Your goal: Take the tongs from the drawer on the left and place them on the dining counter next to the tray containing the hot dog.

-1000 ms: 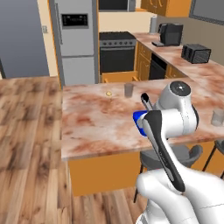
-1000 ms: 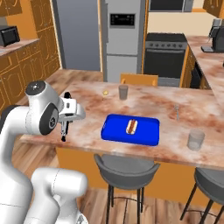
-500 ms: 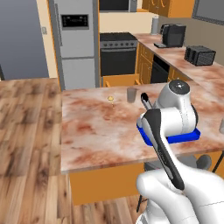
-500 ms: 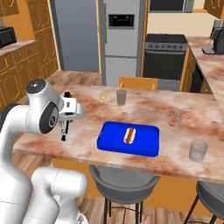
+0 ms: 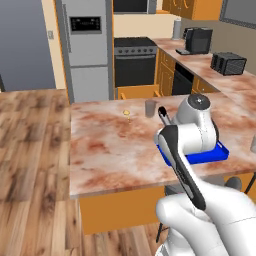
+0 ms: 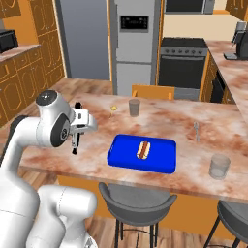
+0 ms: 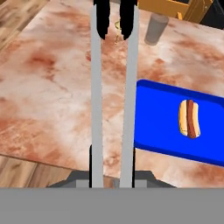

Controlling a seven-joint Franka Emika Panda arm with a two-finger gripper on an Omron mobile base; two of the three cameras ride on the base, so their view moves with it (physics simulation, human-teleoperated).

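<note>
In your left base view, the arm rises over the near side of the dining counter (image 5: 115, 150), and its white body hides most of the blue tray (image 5: 220, 152), which shows just past it on the right. A grey cup (image 5: 150, 108) and a tiny gold spoon (image 5: 126, 113) sit near the counter's far edge, and the open orange drawer (image 5: 137, 92) stands out behind them.

In your right base view, the tool (image 6: 76, 144) hangs above the counter's left part, pointing down, with the tongs (image 6: 75, 140) clamped in it. The tray lies apart to its right with the hot dog (image 6: 142, 149) resting in the middle. A small fork (image 6: 196, 130) and a glass (image 6: 219, 166) lie further right on the counter.

In your hand view, the tool's fingers (image 7: 93, 168) press on the two grey arms of the tongs, which run up the picture to their black ends. The counter lies below them, and the tray with the hot dog sits just beside them on the right.
</note>
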